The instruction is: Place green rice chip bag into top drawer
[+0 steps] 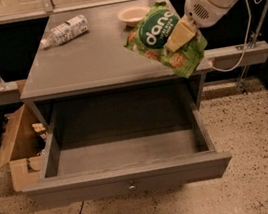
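Claw (179, 36) clamped on green rice chip bag (154, 31), far finger hidden behind it, arm cropped, top drawer (130, 176) open below

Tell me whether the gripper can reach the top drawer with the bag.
Probably yes: the gripper, shut on the green rice chip bag, hangs above the cabinet's front edge, and the top drawer stands open below.
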Robot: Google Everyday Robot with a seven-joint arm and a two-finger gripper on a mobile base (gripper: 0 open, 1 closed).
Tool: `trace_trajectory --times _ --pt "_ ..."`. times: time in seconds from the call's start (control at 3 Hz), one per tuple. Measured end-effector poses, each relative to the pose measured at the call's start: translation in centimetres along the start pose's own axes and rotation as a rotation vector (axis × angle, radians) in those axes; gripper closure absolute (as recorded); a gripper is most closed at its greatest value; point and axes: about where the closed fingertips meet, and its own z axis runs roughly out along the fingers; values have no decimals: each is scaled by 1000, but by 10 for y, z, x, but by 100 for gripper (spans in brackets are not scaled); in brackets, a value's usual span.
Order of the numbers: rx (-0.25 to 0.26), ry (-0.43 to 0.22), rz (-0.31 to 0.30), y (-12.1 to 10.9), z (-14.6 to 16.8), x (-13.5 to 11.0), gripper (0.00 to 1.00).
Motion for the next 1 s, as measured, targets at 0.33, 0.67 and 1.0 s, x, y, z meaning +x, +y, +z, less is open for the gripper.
trace_trajectory --times 0.33,0.67,1.0 --pt "0 0 0 0 0 0 100" --pt "-50 17 -33 25 8 12 100" --pt "-131 50 -83 65 26 31 100"
